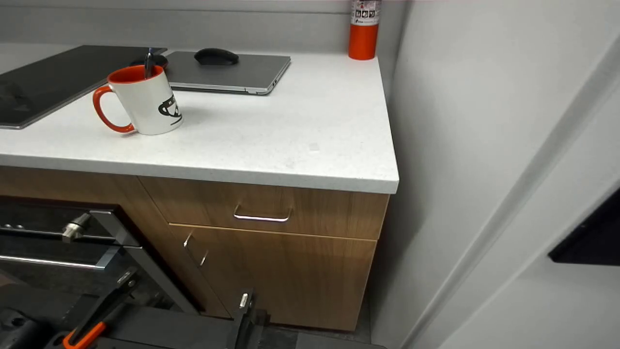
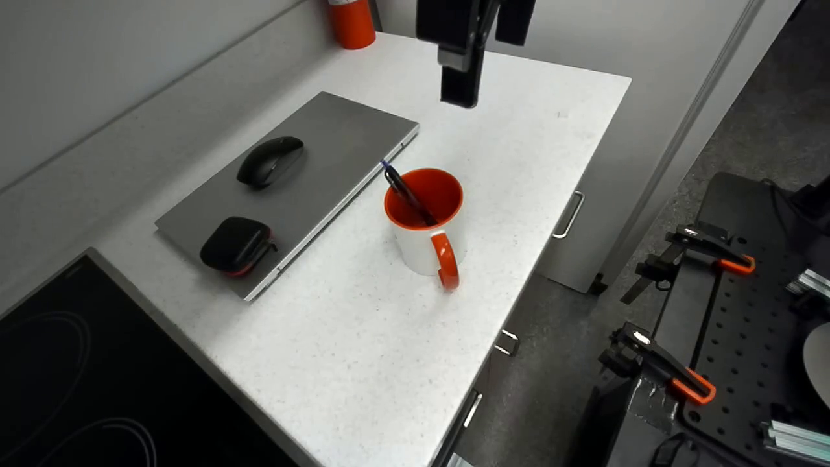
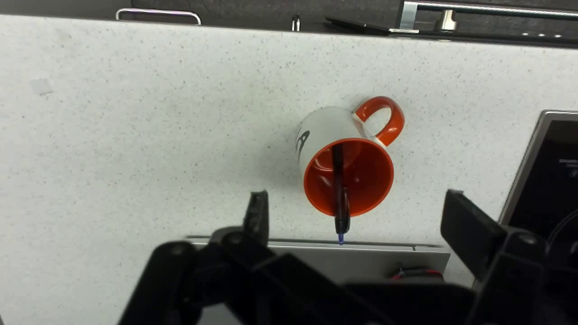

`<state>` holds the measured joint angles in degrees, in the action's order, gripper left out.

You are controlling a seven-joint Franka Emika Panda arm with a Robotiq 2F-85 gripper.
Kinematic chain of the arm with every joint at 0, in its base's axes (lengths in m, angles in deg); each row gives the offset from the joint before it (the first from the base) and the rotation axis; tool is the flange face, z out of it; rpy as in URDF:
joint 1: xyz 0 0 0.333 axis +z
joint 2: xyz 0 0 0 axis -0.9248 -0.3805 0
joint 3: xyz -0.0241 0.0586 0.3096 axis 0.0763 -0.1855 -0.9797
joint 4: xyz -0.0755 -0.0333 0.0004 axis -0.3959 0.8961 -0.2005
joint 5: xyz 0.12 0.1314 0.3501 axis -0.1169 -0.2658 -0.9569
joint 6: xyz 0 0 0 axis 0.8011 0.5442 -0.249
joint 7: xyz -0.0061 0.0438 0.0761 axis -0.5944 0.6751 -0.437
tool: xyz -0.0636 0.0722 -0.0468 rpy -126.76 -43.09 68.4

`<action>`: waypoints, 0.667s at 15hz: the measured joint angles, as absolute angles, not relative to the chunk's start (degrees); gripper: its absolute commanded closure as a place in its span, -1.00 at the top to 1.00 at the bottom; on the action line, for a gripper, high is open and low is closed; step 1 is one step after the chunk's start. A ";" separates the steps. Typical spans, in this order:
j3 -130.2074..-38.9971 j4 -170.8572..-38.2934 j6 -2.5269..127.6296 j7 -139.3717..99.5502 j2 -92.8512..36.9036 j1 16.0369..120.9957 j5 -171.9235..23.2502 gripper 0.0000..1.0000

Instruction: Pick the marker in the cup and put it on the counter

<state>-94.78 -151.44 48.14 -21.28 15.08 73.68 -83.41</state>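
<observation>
Gripper [image 3: 356,203]: jaws stand wide apart; fingers [image 3: 258,212] out of focus in the wrist view, w/ cup [image 1: 152,109] showing in the gap btwn them. In an exterior view only part of the tool is seen, at the top edge, raised over the counter [image 1: 300,135] & well apart from the cup.

Marker [image 3: 340,189]: dark, pen-like, w/ clip & blue upper end. Pos.: inside cup, tilted, lower end down in it, upper end past the rim on the side of the laptop [image 2: 350,130].

Cup cond.: upright on counter; white outside, red-orange inside, red-orange handle, blk logo. Handle turned toward counter's front edge & cooktop [image 2: 97,376].

Counter: white, fine-speckled, thick edge; wood-grain drawer [image 1: 329,208] directly below, w/ metal pull [image 1: 261,219].

Adj. items: laptop grey, closed, flat on counter behind cup, near it. On its lid: blk mouse [image 2: 267,162]; small blk case [image 2: 233,245] w/ red trim, at the end by the cooktop. Cooktop blk, w/ ring markings. Red cylinder [image 1: 363,41] w/ white label, upright at back corner, upper part cut off.

Periph.: oven [image 1: 43,247] under counter, partly seen; blk perforated table [image 2: 733,324] w/ orange-handled clamps [image 2: 668,366].
</observation>
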 measured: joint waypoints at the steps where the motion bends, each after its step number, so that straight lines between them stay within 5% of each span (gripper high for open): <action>1: -94.77 -151.45 48.14 -21.79 14.92 73.74 -83.44 1.00; 10: -94.27 -147.77 55.26 -23.40 3.28 73.87 -84.52 1.00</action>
<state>-94.27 -147.77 55.26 -23.40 3.28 73.87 -84.52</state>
